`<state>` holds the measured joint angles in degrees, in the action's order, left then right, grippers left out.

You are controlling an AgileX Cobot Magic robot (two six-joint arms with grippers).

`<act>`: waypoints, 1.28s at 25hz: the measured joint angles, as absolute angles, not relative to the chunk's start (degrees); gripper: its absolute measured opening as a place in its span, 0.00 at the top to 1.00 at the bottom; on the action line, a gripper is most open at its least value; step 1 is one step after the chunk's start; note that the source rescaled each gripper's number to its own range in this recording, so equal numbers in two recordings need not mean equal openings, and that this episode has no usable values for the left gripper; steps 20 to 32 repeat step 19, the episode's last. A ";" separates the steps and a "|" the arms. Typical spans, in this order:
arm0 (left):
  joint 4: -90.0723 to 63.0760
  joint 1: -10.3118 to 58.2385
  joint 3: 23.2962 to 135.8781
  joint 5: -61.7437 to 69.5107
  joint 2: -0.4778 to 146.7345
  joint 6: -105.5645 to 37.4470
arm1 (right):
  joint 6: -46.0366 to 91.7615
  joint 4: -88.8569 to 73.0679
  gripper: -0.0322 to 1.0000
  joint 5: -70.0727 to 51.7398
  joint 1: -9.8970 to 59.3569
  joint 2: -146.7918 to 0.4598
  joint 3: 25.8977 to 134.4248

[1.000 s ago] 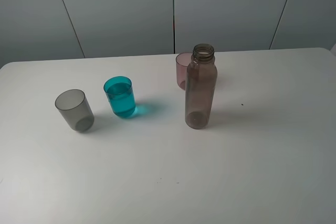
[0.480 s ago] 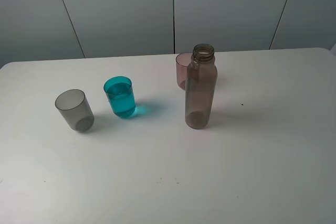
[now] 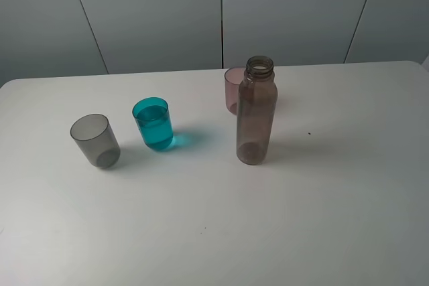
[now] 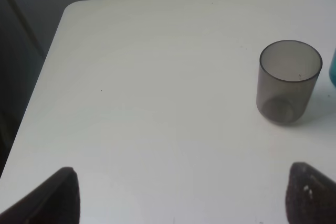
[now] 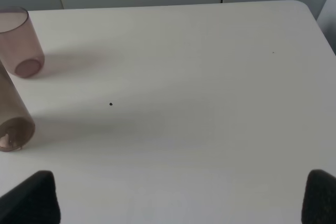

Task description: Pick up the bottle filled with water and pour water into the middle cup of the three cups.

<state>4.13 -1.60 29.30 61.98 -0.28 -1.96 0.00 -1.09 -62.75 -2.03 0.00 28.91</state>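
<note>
Hovering high over the white counter (image 3: 335, 219), the left gripper (image 4: 181, 195) shows only two dark fingertips (image 4: 60, 195) in its wrist view, set wide apart with nothing between them. Ahead of it stands the grey cup (image 3: 96, 140), upright and empty, well left of the bottle. Next comes the middle cup (image 3: 153, 123), teal and holding water, also left of the bottle (image 3: 256, 110). That bottle stands upright and uncapped near the counter's centre, with the pinkish cup (image 3: 232, 90) just behind it, partly hidden by its shoulder. A small dark speck (image 3: 309, 133) lies right of the bottle. The right gripper (image 5: 181, 198) likewise sits high, jaws spread wide and empty, the bottle's base off to one side.
</note>
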 joint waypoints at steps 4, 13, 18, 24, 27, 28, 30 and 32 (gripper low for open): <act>4.13 -1.60 29.30 61.98 -0.28 -1.96 | 0.00 -1.09 0.00 -62.75 -2.03 0.00 28.91; 4.13 -1.60 29.30 61.98 -0.28 -1.96 | 0.00 -1.09 0.00 -62.75 -2.03 0.00 28.91; 4.13 -1.60 29.30 61.98 -0.28 -1.96 | 0.00 -1.09 0.00 -62.75 -2.03 0.00 28.91; 4.13 -1.60 29.30 61.98 -0.28 -1.96 | 0.00 -1.09 0.00 -62.75 -2.03 0.00 28.91; 4.13 -1.60 29.30 61.98 -0.28 -1.96 | 0.00 -1.09 0.00 -62.75 -2.03 0.00 28.91; 4.13 -1.60 29.30 61.98 -0.28 -1.96 | 0.00 -1.09 0.00 -62.75 -2.03 0.00 28.91; 4.13 -1.60 29.30 61.98 -0.28 -1.96 | 0.00 -1.09 0.00 -62.75 -2.03 0.00 28.91; 4.13 -1.60 29.30 61.98 -0.28 -1.96 | 0.00 -1.09 0.00 -62.75 -2.03 0.00 28.91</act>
